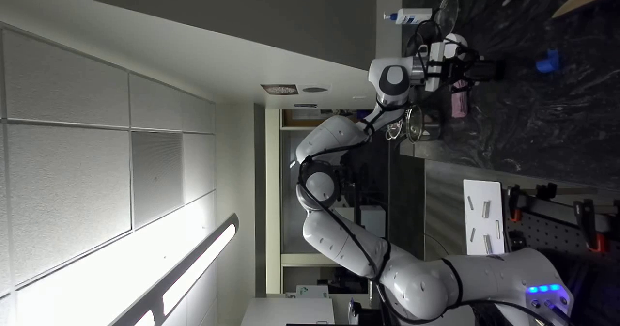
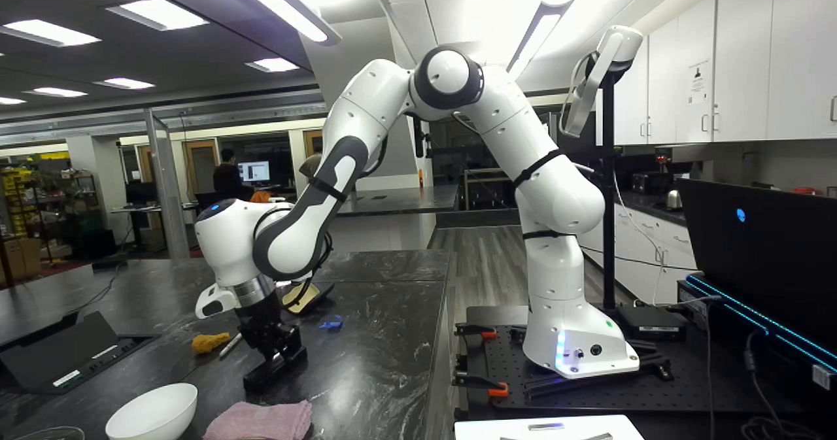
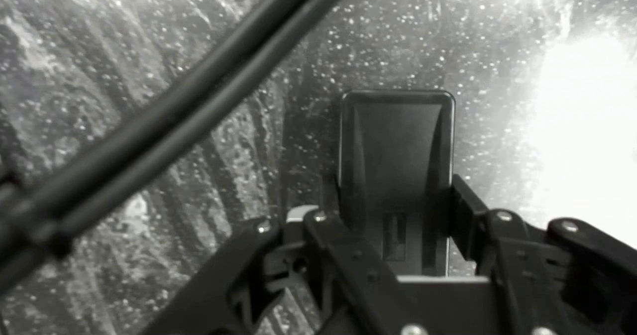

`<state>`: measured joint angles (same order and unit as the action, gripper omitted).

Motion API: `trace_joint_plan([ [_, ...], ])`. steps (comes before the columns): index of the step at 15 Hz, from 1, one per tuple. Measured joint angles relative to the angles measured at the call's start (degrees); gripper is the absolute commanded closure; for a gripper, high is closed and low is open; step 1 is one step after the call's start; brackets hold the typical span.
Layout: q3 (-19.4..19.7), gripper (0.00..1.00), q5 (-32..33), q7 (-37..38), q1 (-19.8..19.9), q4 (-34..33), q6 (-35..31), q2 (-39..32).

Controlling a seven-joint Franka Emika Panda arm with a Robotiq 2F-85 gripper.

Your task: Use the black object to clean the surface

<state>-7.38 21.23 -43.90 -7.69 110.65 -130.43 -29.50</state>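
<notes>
Jaws are closed on the black block [image 3: 398, 161], one against each long side, with only the block's width between them. The block is held low over the dark tabletop [image 2: 386, 355], about parallel to it. Its underside is hidden from where I stand, so contact with the tabletop cannot be confirmed.

Grasping: complete. Positioning for the wipe: complete or nearly so, in my judgement. Wiping: cannot be determined, as a single moment shows no stroke and I find no clear wiped track. In the wrist view, pale specks [image 3: 332, 80] cover the tabletop ahead of the block and along its sides; whether they are dirt or part of the stone pattern is unclear, and glare [image 3: 592, 136] hides one area. If they are dirt, most of the cleaning is left.

Work outstanding, as judged: bring the block into firm contact, sweep it across the tabletop, inspect the result, then set the block down and release it.

Surroundings: a pink towel [image 2: 261, 420] lies near the block, and a white bowl [image 2: 153, 404] stands near the towel. A blue piece [image 2: 331, 322], a yellow-orange lump [image 2: 209, 342] and a white pen [image 2: 230, 345] lie on the same tabletop. Strokes toward the towel likely have the least room.
</notes>
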Motion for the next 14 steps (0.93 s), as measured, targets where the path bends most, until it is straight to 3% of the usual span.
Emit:
trace_joint_plan([
  [14, 2.44, 0.71, -7.07, 11.1, 3.78, -24.8, 15.13, -13.67],
])
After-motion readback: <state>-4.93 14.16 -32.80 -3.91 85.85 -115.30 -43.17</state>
